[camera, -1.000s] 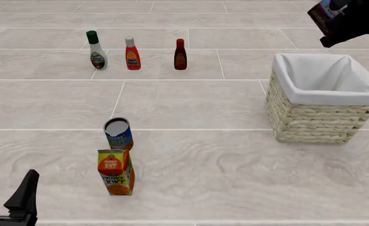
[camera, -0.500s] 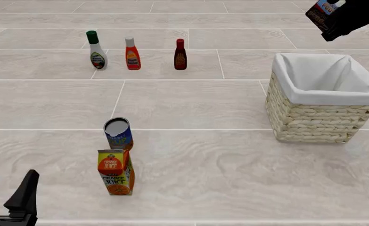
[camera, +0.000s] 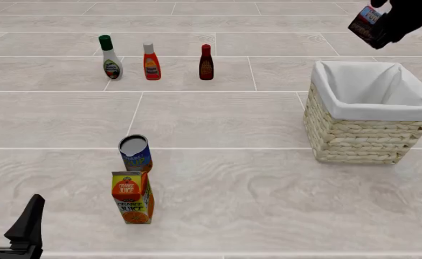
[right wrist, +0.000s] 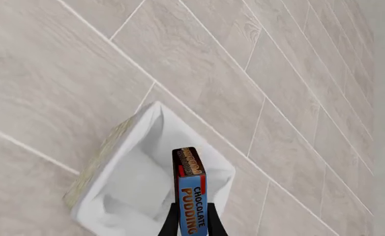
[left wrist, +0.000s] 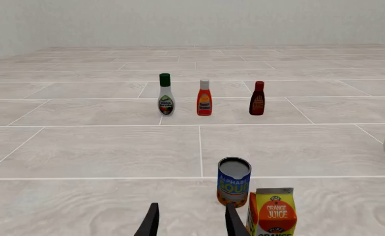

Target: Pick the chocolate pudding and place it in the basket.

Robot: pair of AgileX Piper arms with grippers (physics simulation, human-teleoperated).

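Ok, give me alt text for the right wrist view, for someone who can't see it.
The right gripper holds the chocolate pudding box high above the basket, whose white cloth lining shows below. Pale tiled surface fills the rest of the view.

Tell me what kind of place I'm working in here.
Likely a simulated kitchen or pantry setup: groceries stand on a pale tile-patterned surface, namely sauce bottles, a soup can and an orange juice carton, beside a wicker basket.

"CHOCOLATE PUDDING" on the chocolate pudding [right wrist: 192, 202]; "ORANGE JUICE" on the juice carton [left wrist: 273, 212].
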